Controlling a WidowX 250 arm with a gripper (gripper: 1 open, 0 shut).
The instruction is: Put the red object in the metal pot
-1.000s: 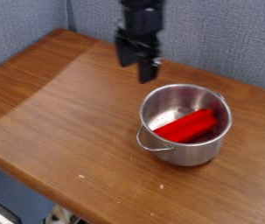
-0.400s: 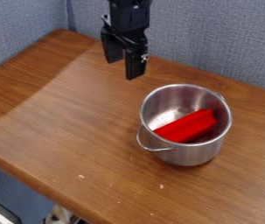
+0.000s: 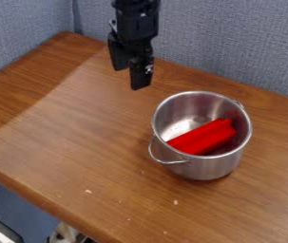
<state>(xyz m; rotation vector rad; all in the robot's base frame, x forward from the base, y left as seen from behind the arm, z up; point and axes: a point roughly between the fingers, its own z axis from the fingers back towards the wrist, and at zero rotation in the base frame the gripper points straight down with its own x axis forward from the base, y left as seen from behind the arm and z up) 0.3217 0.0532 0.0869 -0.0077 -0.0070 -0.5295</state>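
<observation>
The red object [image 3: 204,138], a long bright red block, lies slanted inside the metal pot [image 3: 200,166], one end leaning up against the far right wall. The shiny pot stands on the wooden table, its wire handle hanging at the front left. My gripper [image 3: 128,69] hangs over the table up and to the left of the pot, well apart from it, pointing down. Its two dark fingers stand open with nothing between them.
The wooden table [image 3: 70,123] stretches out to the left and front of the pot. A blue-grey fabric wall [image 3: 235,38] runs close behind the table. The table's front edge drops off at the lower left.
My gripper has drifted left, away from the pot, staying open and empty. The red block and the pot have not moved.
</observation>
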